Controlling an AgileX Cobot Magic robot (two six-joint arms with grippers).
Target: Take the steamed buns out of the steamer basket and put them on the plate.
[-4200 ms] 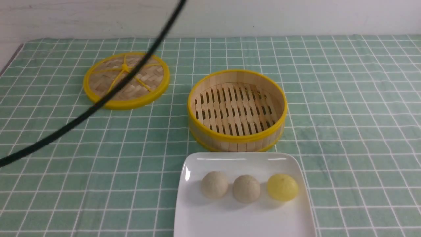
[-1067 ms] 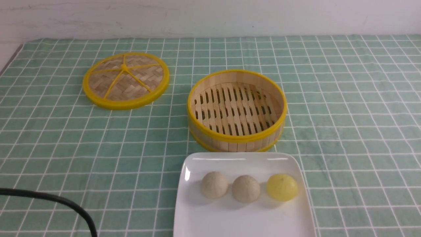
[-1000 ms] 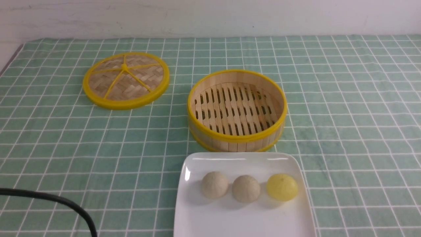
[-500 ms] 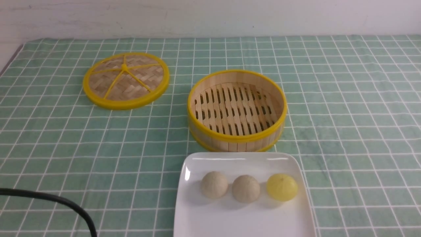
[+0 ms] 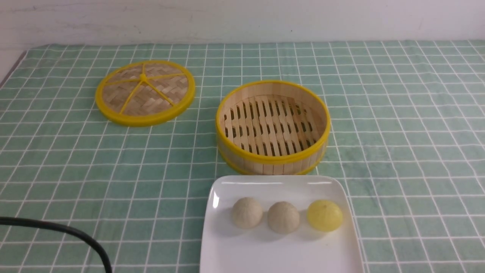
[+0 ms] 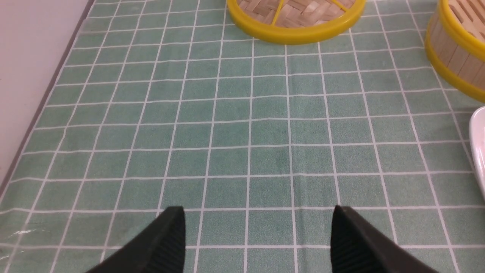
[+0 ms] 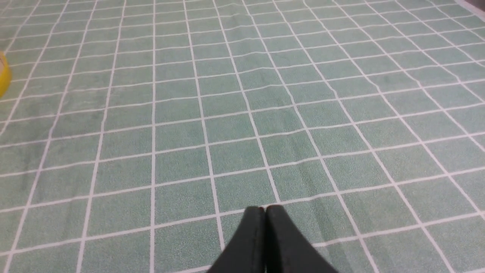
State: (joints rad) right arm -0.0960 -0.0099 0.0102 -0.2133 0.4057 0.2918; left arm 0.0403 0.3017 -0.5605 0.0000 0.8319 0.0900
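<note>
We see three steamed buns (image 5: 283, 217) on the plate (image 5: 227, 250), the steamer basket (image 5: 273, 127) bare. Our left gripper (image 6: 257, 220) hangs spread and unloaded, the plate off to its side; our right gripper (image 7: 265, 209) is pinched together, grasping nothing.

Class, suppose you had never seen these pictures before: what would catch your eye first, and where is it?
Three buns in a row on the white plate at the near edge: two beige buns and one yellow bun at the right end. Just behind the plate stands the yellow-rimmed basket, with nothing on its slats. Its woven lid lies flat on the green checked cloth, farther back and left.
</note>
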